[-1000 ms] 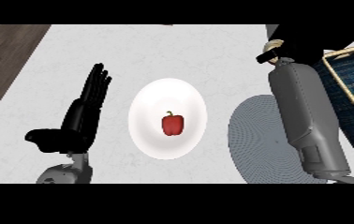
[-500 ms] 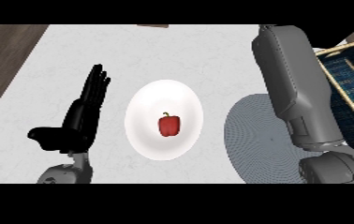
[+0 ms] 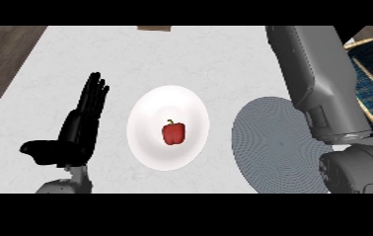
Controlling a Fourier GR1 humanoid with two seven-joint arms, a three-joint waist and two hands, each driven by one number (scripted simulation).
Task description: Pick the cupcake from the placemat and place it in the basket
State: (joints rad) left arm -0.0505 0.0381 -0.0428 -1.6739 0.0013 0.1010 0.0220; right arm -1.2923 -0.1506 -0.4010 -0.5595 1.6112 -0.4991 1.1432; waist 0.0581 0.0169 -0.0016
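Starting at the left, the left robot hand (image 3: pixel 76 131) rests near the view's edge over the pale speckled bench (image 3: pixel 218 57). Its black fingers are up, straight and pressed together, the thumb juts sideways, and it holds nothing. Just to its right lies a white round plate (image 3: pixel 149 148) with a small red bell pepper (image 3: pixel 173 133) at its centre. Next comes the round grey woven placemat (image 3: pixel 273 151), its right part covered by the grey right forearm (image 3: pixel 317 82), which runs out past the top. The right robot hand is out of view, so its fingers cannot be judged. No cupcake shows on the visible part of the mat; it may be hidden by the forearm or be in that unseen hand. The wicker basket with dark blue lining (image 3: pixel 362 64) sits at the far right edge, just beyond the forearm. Of the two arms, the right is much nearer both mat and basket.
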